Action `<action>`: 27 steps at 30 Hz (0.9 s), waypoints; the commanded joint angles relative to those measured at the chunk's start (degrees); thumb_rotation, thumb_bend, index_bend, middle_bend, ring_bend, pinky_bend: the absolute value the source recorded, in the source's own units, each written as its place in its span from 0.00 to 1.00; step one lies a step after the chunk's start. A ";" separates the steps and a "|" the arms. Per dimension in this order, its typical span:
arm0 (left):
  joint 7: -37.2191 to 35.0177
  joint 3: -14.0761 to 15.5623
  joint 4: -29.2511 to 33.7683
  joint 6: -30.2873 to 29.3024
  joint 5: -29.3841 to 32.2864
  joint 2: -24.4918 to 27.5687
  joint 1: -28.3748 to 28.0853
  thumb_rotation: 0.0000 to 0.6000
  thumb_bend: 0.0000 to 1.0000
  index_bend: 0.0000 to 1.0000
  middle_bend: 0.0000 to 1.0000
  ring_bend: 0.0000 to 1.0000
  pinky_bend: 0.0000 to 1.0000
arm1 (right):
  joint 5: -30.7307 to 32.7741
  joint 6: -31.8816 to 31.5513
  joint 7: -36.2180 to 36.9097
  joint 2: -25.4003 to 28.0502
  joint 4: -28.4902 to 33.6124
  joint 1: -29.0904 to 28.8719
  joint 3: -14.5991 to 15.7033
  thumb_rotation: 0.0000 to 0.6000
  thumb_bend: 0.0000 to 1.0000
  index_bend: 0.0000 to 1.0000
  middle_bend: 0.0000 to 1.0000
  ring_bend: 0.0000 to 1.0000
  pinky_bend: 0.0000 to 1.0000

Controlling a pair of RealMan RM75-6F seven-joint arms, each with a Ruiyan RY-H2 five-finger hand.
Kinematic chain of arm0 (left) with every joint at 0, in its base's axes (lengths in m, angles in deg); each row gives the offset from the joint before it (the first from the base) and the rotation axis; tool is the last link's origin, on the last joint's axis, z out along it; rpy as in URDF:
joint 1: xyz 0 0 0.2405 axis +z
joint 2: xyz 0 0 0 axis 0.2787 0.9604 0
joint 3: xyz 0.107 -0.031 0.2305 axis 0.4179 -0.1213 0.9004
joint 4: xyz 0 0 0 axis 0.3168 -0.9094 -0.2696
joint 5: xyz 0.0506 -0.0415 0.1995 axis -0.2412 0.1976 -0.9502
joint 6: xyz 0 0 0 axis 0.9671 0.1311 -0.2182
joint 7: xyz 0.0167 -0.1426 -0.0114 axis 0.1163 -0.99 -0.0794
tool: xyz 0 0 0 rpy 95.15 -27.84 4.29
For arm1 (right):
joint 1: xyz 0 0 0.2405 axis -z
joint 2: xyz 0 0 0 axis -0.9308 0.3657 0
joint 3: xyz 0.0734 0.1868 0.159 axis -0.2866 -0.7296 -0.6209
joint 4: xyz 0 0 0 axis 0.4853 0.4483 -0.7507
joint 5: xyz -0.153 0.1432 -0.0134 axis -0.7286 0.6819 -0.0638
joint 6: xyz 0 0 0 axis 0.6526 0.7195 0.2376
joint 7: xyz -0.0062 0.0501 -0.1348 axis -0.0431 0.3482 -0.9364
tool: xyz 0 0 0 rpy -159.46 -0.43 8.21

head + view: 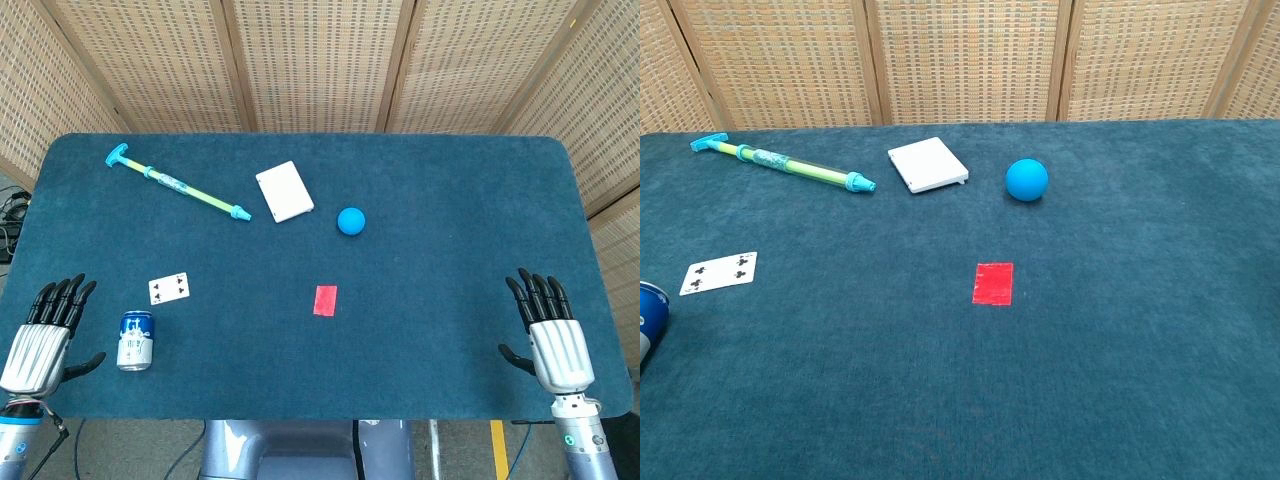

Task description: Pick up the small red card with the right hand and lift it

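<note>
The small red card (325,300) lies flat on the blue table (440,180), near the middle and slightly toward the front; the chest view shows the red card (993,283) among other things on the cloth. My right hand (549,325) hovers above the table's front right, fingers stretched apart and holding nothing, well to the right of the card. My left hand (44,335) hovers above the front left edge, fingers spread and empty. Neither hand appears in the chest view.
A blue ball (351,221) and a white box (284,191) sit behind the card. A teal and yellow stick (178,183) lies at the back left. A playing card (168,288) and a blue can (135,340) are near my left hand.
</note>
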 commanded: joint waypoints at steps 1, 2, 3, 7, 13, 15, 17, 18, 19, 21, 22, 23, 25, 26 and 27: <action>0.19 0.05 0.13 0.00 0.03 0.03 0.04 1.00 0.11 0.00 0.00 0.00 0.03 | -0.09 -0.07 0.34 -0.02 -0.07 0.01 0.06 1.00 0.19 0.02 0.00 0.00 0.00; 0.20 0.05 0.18 -0.01 0.04 0.04 0.05 1.00 0.11 0.00 0.00 0.00 0.03 | -0.09 -0.01 0.46 -0.03 -0.09 0.00 0.09 1.00 0.19 0.02 0.00 0.00 0.00; 0.20 0.05 0.23 -0.06 0.04 0.06 0.07 1.00 0.11 0.00 0.00 0.00 0.03 | -0.08 0.07 0.59 -0.03 -0.10 -0.01 0.12 1.00 0.19 0.02 0.00 0.00 0.00; -0.02 0.01 0.44 -0.34 -0.02 0.16 0.16 1.00 0.10 0.00 0.00 0.00 0.03 | 0.02 0.84 1.67 0.05 -0.03 -0.22 0.35 1.00 0.19 0.02 0.00 0.00 0.00; -0.74 -0.09 0.57 -0.21 0.01 0.38 -0.01 1.00 0.11 0.00 0.00 0.00 0.03 | 0.08 1.98 3.79 0.07 -0.24 -0.82 0.39 1.00 0.18 0.02 0.00 0.00 0.00; -0.92 -0.16 0.57 -0.12 0.17 0.39 -0.04 1.00 0.11 0.00 0.00 0.00 0.03 | 0.19 2.47 4.53 -0.08 -0.43 -1.08 0.38 1.00 0.18 0.02 0.00 0.00 0.00; -1.01 -0.21 0.55 0.03 0.42 0.34 -0.08 1.00 0.11 0.00 0.00 0.00 0.03 | 0.32 3.10 5.85 -0.49 -1.00 -1.61 0.13 1.00 0.18 0.03 0.00 0.00 0.00; -0.95 -0.23 0.52 0.12 0.51 0.26 -0.11 1.00 0.11 0.00 0.00 0.00 0.03 | 0.47 3.34 6.28 -0.77 -1.35 -1.87 -0.07 1.00 0.18 0.03 0.00 0.00 0.00; -0.87 -0.25 0.46 0.16 0.55 0.14 -0.14 1.00 0.12 0.00 0.00 0.00 0.03 | 0.68 3.79 6.59 -1.15 -1.74 -2.24 -0.31 1.00 0.18 0.03 0.00 0.00 0.00; -0.73 -0.25 0.34 0.30 0.67 -0.05 -0.18 1.00 0.12 0.00 0.00 0.00 0.03 | 1.09 4.79 6.74 -1.69 -2.28 -3.00 -0.72 1.00 0.18 0.04 0.00 0.00 0.00; -0.65 -0.32 0.27 0.37 0.76 -0.18 -0.24 1.00 0.12 0.00 0.00 0.00 0.03 | 1.54 5.76 6.82 -2.03 -2.53 -3.73 -1.19 1.00 0.18 0.04 0.00 0.00 0.00; -0.60 -0.41 0.21 0.38 0.82 -0.28 -0.30 1.00 0.12 0.00 0.00 0.00 0.03 | 2.14 6.88 6.90 -2.32 -2.69 -4.56 -1.75 1.00 0.18 0.04 0.00 0.00 0.00; -0.57 -0.60 0.08 0.31 0.95 -0.47 -0.36 1.00 0.12 0.00 0.00 0.00 0.03 | 3.20 8.85 6.94 -2.77 -2.84 -6.12 -2.87 1.00 0.18 0.04 0.00 0.00 0.00; -0.56 -0.72 0.00 0.33 1.13 -0.57 -0.39 1.00 0.12 0.00 0.00 0.00 0.03 | 3.92 10.05 6.84 -3.05 -2.87 -7.08 -3.58 1.00 0.18 0.04 0.00 0.00 0.00; -0.55 -0.82 -0.07 0.40 1.33 -0.64 -0.43 1.00 0.12 0.00 0.00 0.00 0.03 | 4.57 11.28 6.60 -3.38 -2.86 -8.17 -4.36 1.00 0.18 0.04 0.00 0.00 0.00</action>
